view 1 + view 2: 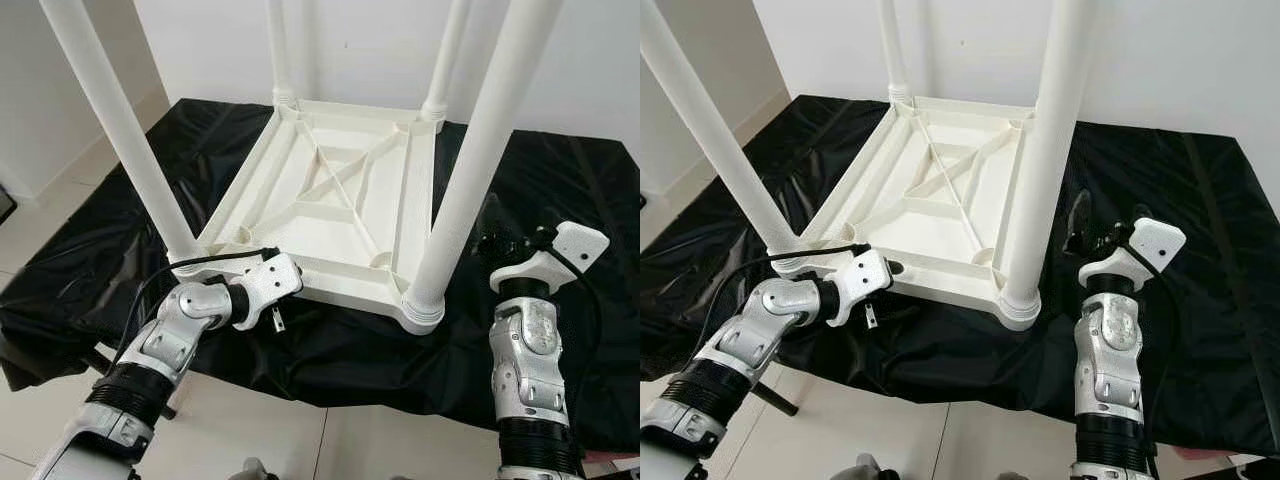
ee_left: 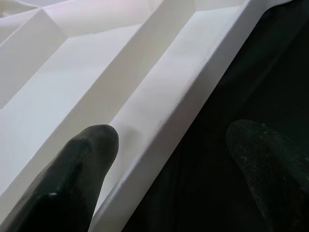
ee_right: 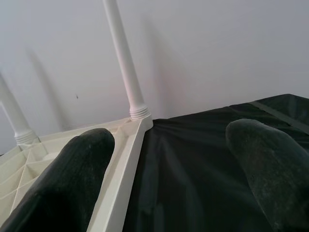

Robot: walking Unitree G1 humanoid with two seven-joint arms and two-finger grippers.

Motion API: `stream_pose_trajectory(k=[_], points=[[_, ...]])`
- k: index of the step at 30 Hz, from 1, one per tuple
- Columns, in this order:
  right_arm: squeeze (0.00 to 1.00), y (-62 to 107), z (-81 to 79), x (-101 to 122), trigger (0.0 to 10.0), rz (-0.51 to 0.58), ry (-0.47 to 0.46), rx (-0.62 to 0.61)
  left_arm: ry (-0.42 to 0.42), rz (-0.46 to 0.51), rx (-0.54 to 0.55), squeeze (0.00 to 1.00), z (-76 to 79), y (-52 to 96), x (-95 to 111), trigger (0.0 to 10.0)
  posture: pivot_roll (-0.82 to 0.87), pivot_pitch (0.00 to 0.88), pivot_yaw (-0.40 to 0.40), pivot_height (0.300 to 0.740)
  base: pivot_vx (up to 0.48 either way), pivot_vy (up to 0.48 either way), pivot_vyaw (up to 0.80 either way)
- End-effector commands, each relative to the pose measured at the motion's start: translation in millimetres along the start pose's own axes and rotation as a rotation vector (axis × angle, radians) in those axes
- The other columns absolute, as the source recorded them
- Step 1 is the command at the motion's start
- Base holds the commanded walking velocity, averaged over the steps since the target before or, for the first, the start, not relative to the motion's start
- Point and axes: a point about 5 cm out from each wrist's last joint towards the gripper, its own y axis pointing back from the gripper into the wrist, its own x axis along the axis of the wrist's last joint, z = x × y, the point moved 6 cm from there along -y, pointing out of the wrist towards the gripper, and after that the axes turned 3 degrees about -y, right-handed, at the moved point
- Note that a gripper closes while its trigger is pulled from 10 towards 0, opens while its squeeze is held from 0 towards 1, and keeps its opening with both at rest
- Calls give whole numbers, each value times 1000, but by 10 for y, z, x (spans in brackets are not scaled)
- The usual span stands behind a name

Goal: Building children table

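While I look down through my head camera, the white children's table (image 1: 345,200) lies upside down on a black sheet (image 1: 560,200) that covers the surface in front of me. Its four legs (image 1: 480,150) stand straight up, and its longer side runs away from me toward the wall. My left gripper (image 1: 285,275) sits at the near edge of the tabletop frame, and my right gripper (image 1: 1080,225) hovers over the sheet just right of the near right leg.

From my left wrist, my fingers (image 2: 82,169) are spread apart, straddling the frame's rim, gripping nothing.

From my right wrist, my fingers (image 3: 72,174) gape wide and empty, pointing along the frame's edge toward the far leg (image 3: 123,63).
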Motion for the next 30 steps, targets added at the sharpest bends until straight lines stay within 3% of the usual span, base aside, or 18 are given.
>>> stream_pose_trajectory(k=[1,8,12,19,30], points=[[0,55,-124,-30,10000,-1,11,35,9,-16,8,0,-42,60,-72,10000,-32,13,95,740,0,0,0],[0,38,-179,-22,10000,14,10,38,-1,-36,-18,0,10,-24,-94,10000,-33,8,100,740,0,0,0],[0,37,-192,-16,10000,18,12,38,40,-76,26,0,-129,-102,-128,10000,-39,6,102,740,0,0,0],[0,31,-212,-1,10000,23,20,45,86,-107,25,0,-236,-205,-112,10000,-37,12,105,740,0,0,0],[0,67,-203,18,10000,26,31,41,149,-247,-32,0,-128,-357,-319,10000,-47,28,114,740,0,0,0]])
